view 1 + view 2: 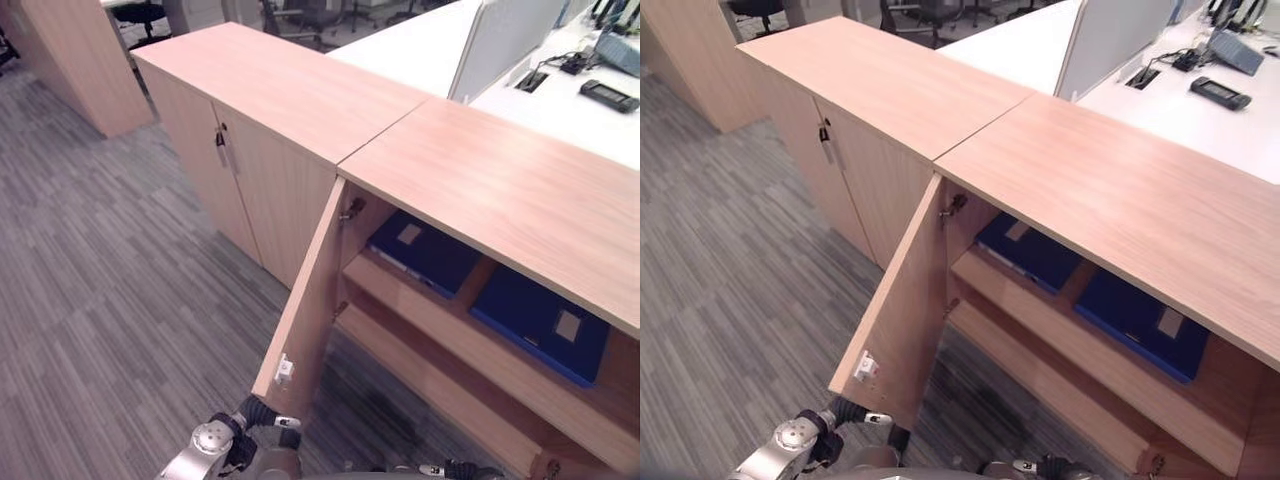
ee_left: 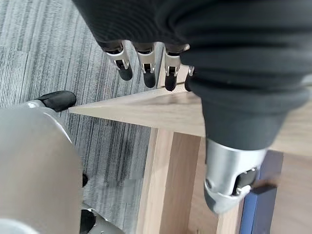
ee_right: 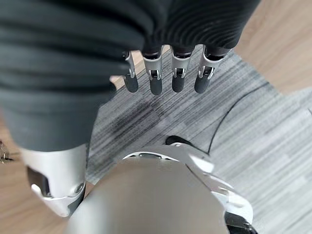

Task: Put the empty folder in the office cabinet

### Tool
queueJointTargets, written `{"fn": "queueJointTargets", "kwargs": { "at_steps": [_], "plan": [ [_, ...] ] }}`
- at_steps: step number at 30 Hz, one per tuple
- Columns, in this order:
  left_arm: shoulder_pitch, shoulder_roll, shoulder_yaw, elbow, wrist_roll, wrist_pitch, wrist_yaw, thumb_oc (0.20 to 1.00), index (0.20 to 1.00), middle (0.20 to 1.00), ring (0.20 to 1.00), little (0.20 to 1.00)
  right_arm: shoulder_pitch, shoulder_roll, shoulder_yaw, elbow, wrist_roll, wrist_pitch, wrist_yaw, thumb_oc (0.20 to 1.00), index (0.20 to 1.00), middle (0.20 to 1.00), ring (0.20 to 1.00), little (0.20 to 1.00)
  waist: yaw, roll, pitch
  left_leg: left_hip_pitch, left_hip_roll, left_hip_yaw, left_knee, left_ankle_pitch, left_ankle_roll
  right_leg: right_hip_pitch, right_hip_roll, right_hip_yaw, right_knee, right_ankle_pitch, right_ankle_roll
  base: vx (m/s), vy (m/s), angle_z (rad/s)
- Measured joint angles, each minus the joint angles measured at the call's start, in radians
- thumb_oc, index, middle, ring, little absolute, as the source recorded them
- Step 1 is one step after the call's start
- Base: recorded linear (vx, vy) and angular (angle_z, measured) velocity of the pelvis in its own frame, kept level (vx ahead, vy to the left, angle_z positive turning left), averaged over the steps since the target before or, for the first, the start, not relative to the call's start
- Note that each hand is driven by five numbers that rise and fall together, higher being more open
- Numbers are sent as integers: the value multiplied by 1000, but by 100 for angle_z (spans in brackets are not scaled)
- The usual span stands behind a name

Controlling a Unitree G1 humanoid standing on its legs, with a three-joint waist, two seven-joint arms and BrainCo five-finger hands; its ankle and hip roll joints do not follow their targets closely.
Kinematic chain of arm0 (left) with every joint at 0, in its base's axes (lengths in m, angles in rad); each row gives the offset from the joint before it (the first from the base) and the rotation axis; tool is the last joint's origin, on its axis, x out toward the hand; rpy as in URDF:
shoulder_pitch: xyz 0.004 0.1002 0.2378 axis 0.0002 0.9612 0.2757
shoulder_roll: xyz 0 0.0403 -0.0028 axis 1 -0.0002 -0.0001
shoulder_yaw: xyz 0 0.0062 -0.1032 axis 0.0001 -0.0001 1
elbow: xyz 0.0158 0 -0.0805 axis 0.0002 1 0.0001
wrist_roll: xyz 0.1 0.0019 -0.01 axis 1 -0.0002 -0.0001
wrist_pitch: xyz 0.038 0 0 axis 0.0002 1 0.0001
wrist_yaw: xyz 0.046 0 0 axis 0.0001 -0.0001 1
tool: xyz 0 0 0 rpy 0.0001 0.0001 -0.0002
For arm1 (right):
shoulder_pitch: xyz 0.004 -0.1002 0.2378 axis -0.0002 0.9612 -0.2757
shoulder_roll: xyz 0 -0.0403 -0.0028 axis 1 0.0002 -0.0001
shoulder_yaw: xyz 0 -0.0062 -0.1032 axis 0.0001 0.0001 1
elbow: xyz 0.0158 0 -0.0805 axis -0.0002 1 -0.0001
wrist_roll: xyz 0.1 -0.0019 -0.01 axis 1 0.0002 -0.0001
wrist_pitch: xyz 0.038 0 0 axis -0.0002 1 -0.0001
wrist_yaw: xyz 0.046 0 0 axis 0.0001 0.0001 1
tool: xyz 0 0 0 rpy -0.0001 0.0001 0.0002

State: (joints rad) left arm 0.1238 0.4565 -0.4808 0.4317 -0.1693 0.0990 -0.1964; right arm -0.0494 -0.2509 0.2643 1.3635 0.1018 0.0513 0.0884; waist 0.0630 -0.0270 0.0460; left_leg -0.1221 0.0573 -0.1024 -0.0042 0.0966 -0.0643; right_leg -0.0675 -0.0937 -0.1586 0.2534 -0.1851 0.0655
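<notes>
Folders: two blue folders point(image 1: 430, 252) flat on the cabinet shelf point(image 1: 440, 312); likely light, stiff; grasp near edge.
Left robot hand point(image 2: 146, 58): relaxed, empty.
Right robot hand point(image 3: 165, 68): relaxed, empty.

A white tabletop point(image 1: 420, 50) stands behind the cabinets, with a grey divider panel point(image 1: 500, 40) and a dark device, possibly a phone point(image 1: 609, 95), on it. Striped grey carpet point(image 1: 90, 280) covers the floor.

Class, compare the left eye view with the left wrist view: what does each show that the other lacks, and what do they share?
Left eye view alone: the cabinet top, two blue folders lying on the shelf, the closed neighbouring cabinet, the white desk.
Left wrist view alone: the left hand close up, fingers straight, holding nothing.
Both: the left hand, at least in part, the open cabinet door and grey carpet.
</notes>
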Motion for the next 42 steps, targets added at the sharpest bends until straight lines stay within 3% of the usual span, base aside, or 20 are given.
{"fn": "queueJointTargets", "kwargs": {
  "at_steps": [7, 12, 18, 20, 22, 25, 35, 39, 42],
  "plan": [
    [24, 13, -12, 0, 1, 10, -15, 1000, 1000, 1000, 1000, 1000, 14, 12, 0, 0, 0, -5, -2, 1000, 1000, 1000, 1000, 1000, -20, 4, -14, 61, -3, 59, -38, 7, 16, 45, -4, 55, -73, 46, 20, -10, 29, -26],
    [7, 11, -75, -6, 1, 11, -31, 1000, 1000, 1000, 1000, 1000, 12, 10, 0, 1, -1, -6, -1, 1000, 1000, 1000, 1000, 1000, -37, 24, -32, 76, -1, 92, -53, 4, 13, 47, -4, 88, -98, 68, 27, 3, 10, -19],
    [-282, 113, -415, -266, -89, 82, -115, 1000, 1000, 1000, 1000, 1000, 8, 5, 38, 7, -5, -16, 0, 1000, 1000, 1000, 1000, 1000, -64, 37, -35, 101, -5, 112, -78, 15, 22, 74, -10, 99, -144, 96, 43, 20, 20, -9],
    [-351, 76, -433, -365, -197, 79, -146, 1000, 1000, 1000, 1000, 1000, 5, 9, 63, 11, -7, -18, 0, 1000, 1000, 1000, 1000, 1000, -78, 38, -37, 105, -8, 119, -81, 14, 22, 79, -13, 105, -158, 103, 50, 19, 11, -9],
    [-447, -24, -460, -397, -324, 57, -151, 1000, 1000, 1000, 1000, 1000, -4, 12, 101, 12, -15, -19, 2, 1000, 1000, 1000, 1000, 1000, -86, 34, -40, 111, -13, 124, -82, 15, 24, 89, -17, 113, -172, 107, 56, 15, 4, -10],
    [-550, -155, -474, -433, -435, 21, -144, 1000, 1000, 1000, 1000, 1000, -22, 25, 129, 12, -25, -19, 8, 1000, 1000, 1000, 1000, 1000, -121, 17, -49, 113, -14, 125, -83, 14, 26, 94, -15, 113, -184, 109, 54, 17, 4, 0],
    [-643, -152, -467, -452, -431, -33, -94, 1000, 1000, 1000, 1000, 1000, -19, 27, 137, 20, -42, -24, -2, 1000, 1000, 1000, 1000, 1000, -134, 19, -50, 128, -17, 106, -83, 9, 27, 160, -14, 89, -262, 126, 56, 14, -8, 7],
    [-572, -120, -403, -386, -366, -64, -69, 1000, 1000, 1000, 1000, 1000, -23, 29, 121, 22, -41, -18, -5, 1000, 1000, 1000, 1000, 1000, -127, 23, -46, 130, -17, 93, -83, 9, 27, 180, -13, 69, -283, 132, 54, 5, -36, 9],
    [-401, -125, -238, -311, -290, -131, -75, 1000, 1000, 1000, 1000, 1000, -10, 26, 78, 19, -1, -16, 1, 1000, 1000, 1000, 1000, 1000, -110, 29, -44, 132, -15, 82, -79, 5, 22, 196, -9, 61, -300, 134, 52, 21, -44, 12]
  ]
}}
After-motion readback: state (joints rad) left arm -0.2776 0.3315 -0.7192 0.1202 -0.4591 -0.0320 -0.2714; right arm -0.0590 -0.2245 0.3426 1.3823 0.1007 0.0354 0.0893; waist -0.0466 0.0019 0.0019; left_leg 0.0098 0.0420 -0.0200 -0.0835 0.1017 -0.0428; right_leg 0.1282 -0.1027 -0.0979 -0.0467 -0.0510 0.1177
